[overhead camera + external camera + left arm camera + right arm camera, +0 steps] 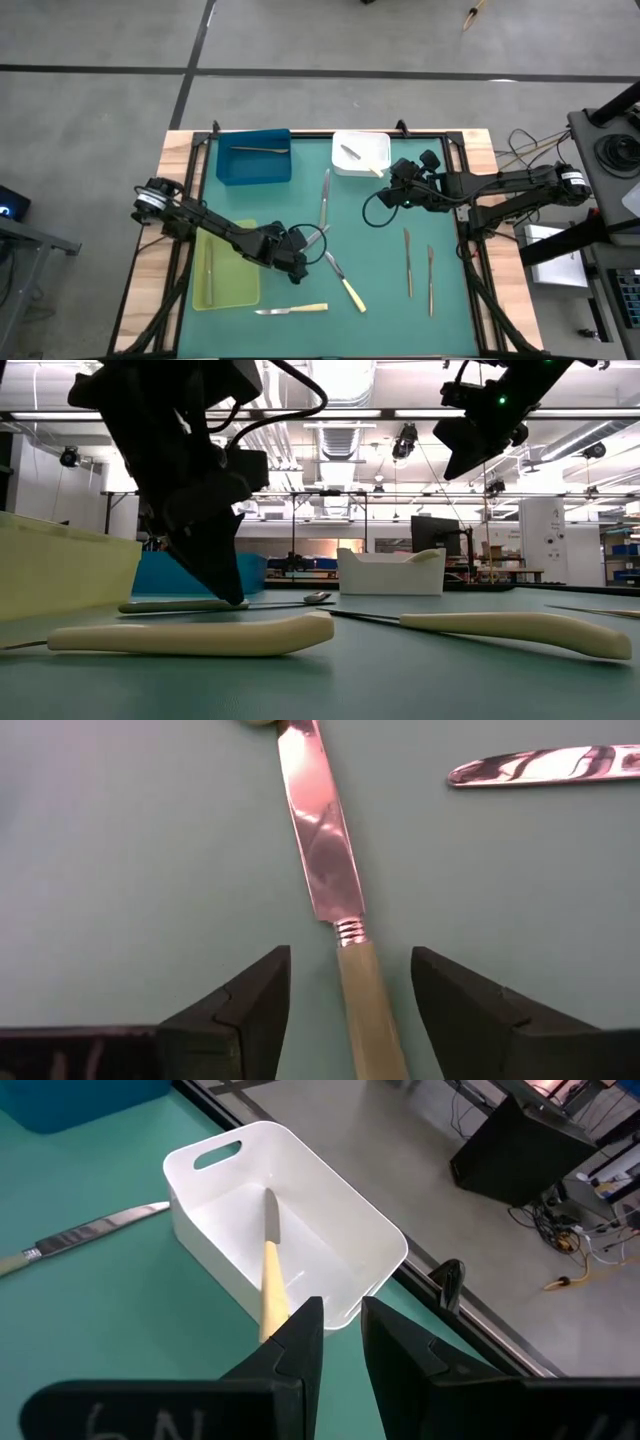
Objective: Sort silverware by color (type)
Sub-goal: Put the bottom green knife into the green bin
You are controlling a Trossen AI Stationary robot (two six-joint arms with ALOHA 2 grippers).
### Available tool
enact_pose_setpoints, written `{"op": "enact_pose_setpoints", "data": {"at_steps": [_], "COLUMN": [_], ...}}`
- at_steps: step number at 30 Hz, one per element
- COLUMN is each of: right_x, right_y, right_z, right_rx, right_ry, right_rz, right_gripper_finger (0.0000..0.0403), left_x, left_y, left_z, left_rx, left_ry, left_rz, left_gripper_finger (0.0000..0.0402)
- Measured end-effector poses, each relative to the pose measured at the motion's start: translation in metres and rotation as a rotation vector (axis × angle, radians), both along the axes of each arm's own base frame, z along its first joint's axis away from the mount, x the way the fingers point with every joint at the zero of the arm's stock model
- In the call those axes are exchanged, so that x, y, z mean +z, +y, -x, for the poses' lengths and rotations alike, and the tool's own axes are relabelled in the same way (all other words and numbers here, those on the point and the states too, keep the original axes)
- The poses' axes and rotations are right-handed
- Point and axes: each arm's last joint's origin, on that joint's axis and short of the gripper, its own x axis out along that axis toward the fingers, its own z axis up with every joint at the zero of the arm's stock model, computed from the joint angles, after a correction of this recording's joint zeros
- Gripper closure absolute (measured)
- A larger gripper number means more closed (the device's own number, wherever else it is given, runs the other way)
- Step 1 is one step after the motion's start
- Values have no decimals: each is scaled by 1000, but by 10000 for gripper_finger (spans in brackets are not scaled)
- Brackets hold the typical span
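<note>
My left gripper (350,965) is open, low over the table's middle (300,250). Its fingers stand on either side of a pale-handled knife's handle (362,990), just behind the blade (325,830), without touching it. Two more pale-handled knives (348,288) (292,310) lie flat nearby. Grey utensils (325,200) (408,262) (430,280) also lie on the mat. My right gripper (342,1325) hovers beside the white tray (385,1240), open by a narrow gap with nothing in it. A yellow-handled knife (268,1250) lies in that tray, its handle end hidden behind one finger.
The blue tray (232,172) at the far edge holds one utensil (262,150). The yellow-green tray (238,285) at the left holds a grey one (210,268). The white tray (375,140) holds only the yellow-handled knife. The right arm's cable loops over the mat (375,215).
</note>
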Motion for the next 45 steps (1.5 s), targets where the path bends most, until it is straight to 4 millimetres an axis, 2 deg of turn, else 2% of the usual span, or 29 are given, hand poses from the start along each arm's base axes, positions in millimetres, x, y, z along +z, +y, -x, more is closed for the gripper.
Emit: {"op": "enact_pose_setpoints", "data": {"at_steps": [15,20,26,31,39,45], "right_x": [0,0,-1,-1,-1,-1], "right_y": [0,0,0,0,0,0], "right_z": [0,0,0,0,0,0], "right_rx": [0,1,5,9,9,12], "right_ry": [-1,-1,11,15,14,18], "right_rz": [0,1,4,6,6,8], "right_gripper_finger": [339,339,339,339,339,339], "left_x": [-11,-21,-12,-11,-14,-14], "left_y": [1,-1,-3,-4,-4,-4], "left_z": [3,-4,-11,-12,-11,-10], "left_rx": [20,18,-12,-12,17,37], "left_ry": [-68,-46,-2,5,12,8], "left_rz": [27,6,-18,-12,1,7], "left_gripper_finger": [214,214,218,257,375,382]}}
